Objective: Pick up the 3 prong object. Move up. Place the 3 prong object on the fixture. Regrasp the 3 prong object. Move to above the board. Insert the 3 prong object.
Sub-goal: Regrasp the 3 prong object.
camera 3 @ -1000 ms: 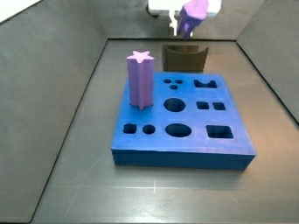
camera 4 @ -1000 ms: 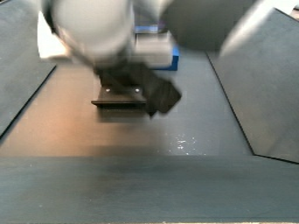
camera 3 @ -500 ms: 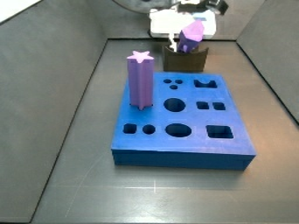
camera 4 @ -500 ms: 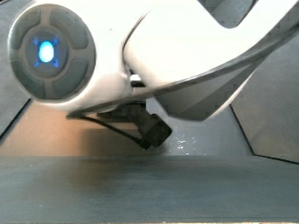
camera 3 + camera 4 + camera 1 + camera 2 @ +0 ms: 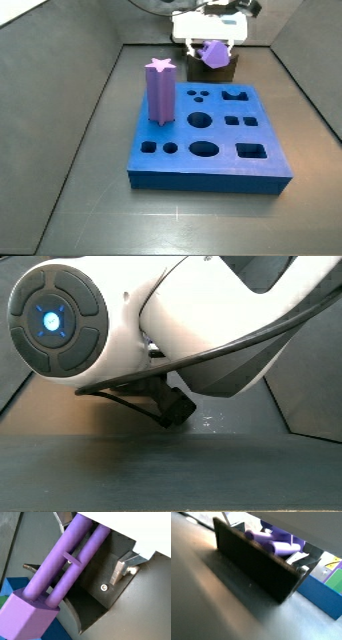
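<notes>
On the dark table, the blue board [image 5: 210, 138] is lying near the fixture [image 5: 214, 70] at the back. The gripper [image 5: 211, 42] is hanging right over the fixture, letting go of the purple 3 prong object [image 5: 214, 52], whose prongs [image 5: 79, 557] are reaching into the fixture's notch.

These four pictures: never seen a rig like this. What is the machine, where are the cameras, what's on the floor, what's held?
It is one robot arm with a two-finger gripper, here at the far end of the floor, over the fixture. Two cameras sit on the wrist; two stand beside the table. One side view is almost filled by the arm's white housing.

On the floor lies the blue board with cut-out holes; a tall purple star post stands in it.

The gripper is letting go of the 3 prong object, purple, down at the fixture. The fingers are no longer closed on it.
</notes>
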Motion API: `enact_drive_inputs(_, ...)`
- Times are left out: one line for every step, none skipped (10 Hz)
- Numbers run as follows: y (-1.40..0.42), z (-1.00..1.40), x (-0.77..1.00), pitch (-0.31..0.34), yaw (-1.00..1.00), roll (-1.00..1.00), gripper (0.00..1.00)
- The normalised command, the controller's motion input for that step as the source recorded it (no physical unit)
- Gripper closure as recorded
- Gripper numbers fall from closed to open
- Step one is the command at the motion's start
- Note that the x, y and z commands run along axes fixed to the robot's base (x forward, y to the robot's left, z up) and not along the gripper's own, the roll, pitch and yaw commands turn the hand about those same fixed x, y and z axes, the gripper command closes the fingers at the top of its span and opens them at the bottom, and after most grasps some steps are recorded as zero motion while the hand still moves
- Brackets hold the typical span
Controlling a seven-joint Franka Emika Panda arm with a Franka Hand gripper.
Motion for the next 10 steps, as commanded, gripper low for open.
enact_drive_inputs(0.00, 1.00, -0.01, -0.003, 0.03, -0.05, 0.00)
enact_drive_inputs(0.00, 1.00, -0.02, -0.011, 0.03, -0.05, 0.00)
enact_drive_inputs(0.00, 1.00, -0.04, -0.032, 0.04, -0.04, 0.00)
enact_drive_inputs(0.00, 1.00, -0.05, -0.047, 0.04, -0.03, 0.00)
enact_drive_inputs(-0.01, 0.85, -0.06, -0.062, 0.04, -0.03, 0.00)
enact_drive_inputs(-0.01, 0.74, -0.06, -0.067, 0.05, -0.03, 0.00)
enact_drive_inputs(0.00, 0.45, -0.06, -0.067, 0.07, -0.03, 0.00)
enact_drive_inputs(0.00, 0.33, -0.06, -0.066, 0.07, -0.03, 0.00)
enact_drive_inputs(-1.00, 0.98, -0.02, 0.043, 0.03, 1.00, 0.00)
enact_drive_inputs(-1.00, 0.94, -0.01, 0.044, 0.03, 1.00, 0.00)
